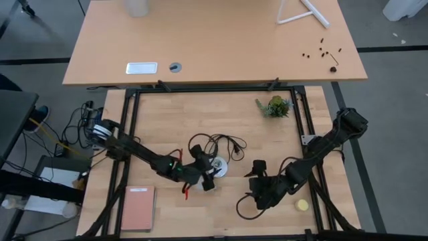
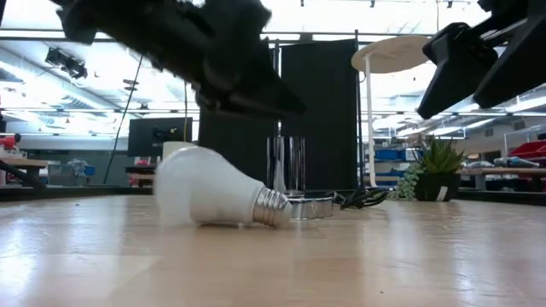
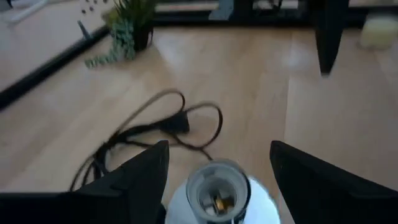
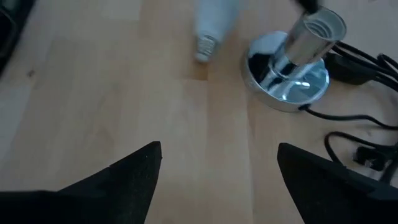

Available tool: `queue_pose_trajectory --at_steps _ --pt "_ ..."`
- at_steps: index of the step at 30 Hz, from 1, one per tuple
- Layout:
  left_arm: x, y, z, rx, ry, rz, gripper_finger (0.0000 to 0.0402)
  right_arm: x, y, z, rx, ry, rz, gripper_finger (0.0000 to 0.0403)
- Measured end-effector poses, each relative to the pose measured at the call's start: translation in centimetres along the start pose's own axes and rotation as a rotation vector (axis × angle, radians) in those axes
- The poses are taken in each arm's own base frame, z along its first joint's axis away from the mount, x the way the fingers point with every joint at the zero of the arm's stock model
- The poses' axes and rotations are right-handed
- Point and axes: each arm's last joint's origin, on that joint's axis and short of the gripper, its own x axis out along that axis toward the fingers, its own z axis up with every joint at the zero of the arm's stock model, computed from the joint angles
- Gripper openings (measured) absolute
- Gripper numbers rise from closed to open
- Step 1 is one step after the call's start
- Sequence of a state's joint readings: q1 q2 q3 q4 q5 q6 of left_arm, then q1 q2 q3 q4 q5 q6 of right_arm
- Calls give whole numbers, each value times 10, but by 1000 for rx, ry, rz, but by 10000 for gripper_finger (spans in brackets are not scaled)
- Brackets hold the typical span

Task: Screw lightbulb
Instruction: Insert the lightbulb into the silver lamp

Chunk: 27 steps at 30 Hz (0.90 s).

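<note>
Small white pear-shaped lightbulb [image 2: 209,198] lies on the wooden surface [image 2: 358,256] just below the spread left hand [image 3: 217,177]; the right hand [image 4: 217,180], also spread, hovers nearby.

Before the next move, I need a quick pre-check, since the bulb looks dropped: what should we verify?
1. Lightbulb lying on its side on the table: not ok, not in the socket.
2. Lamp socket upright on its silvery base: ok.
3. Left gripper open, holding nothing: ok.
4. Right gripper open, empty: ok.
5. Bulb's screw end undamaged: cannot tell.
</note>
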<state>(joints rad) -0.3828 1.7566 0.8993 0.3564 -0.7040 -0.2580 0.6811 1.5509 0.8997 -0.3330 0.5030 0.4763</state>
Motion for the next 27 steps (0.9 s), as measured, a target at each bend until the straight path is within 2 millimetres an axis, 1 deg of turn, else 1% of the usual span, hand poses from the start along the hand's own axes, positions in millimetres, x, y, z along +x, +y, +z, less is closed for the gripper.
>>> queue_pose_trajectory --at_steps 4,7,11,16,18,22,25,27 --pt "-13 3 13 10 -13 -7 285 -1 1 0 1 -2 4 329" --pt "-26 -4 17 22 -28 -45 283 -1 2 0 -3 -4 7 329" --pt "-46 -26 21 63 7 -102 278 -1 3 1 4 -12 19 329" --pt "-79 -56 30 108 22 -103 268 -1 7 6 38 -31 114 329" --pt "-90 -66 32 94 14 -121 263 -1 8 7 63 -32 138 329" --pt "-107 -77 24 27 30 -151 255 -3 11 8 99 -50 159 327" --pt "-113 -86 11 -32 58 -162 251 -6 17 6 113 -73 137 322" --pt "-111 -93 0 -61 79 -160 250 -6 22 2 118 -79 128 319"
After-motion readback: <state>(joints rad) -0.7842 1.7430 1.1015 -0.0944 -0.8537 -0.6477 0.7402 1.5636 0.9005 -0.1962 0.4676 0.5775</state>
